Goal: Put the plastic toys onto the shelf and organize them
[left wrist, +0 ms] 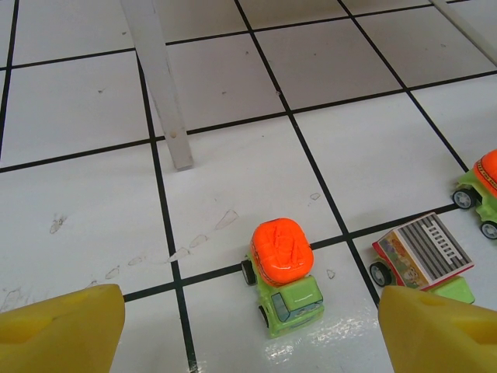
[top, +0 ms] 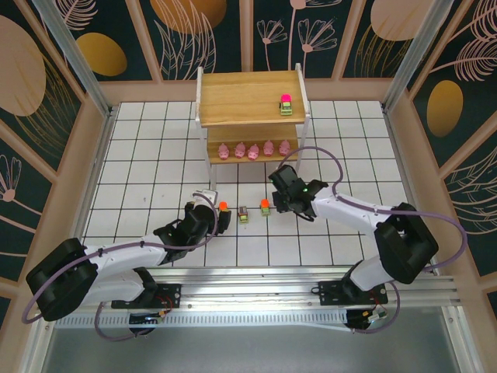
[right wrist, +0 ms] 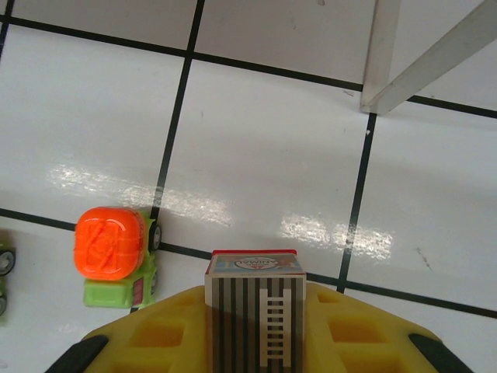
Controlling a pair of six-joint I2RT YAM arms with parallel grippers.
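My right gripper [right wrist: 255,330] is shut on a grey striped-top toy vehicle [right wrist: 255,299], held just above the floor. In the top view this gripper [top: 279,189] hangs in front of the shelf [top: 248,97]. My left gripper [left wrist: 250,326] is open, its yellow fingers [left wrist: 66,326] on either side of an orange-topped green vehicle [left wrist: 283,272] standing on the tiles [top: 223,206]. Two more vehicles stand on the floor between the arms: a striped one [top: 244,214] and an orange-topped one [top: 265,206]. A magenta-topped vehicle [top: 285,104] stands on the shelf's top tier. Several pink pigs [top: 254,149] line the lower tier.
A white shelf leg [left wrist: 159,78] stands just ahead of the left gripper, and another leg [right wrist: 388,54] ahead and to the right of the right gripper. The orange-topped vehicle [right wrist: 116,252] sits close to the left of the right gripper. Walls enclose the tiled floor [top: 155,155].
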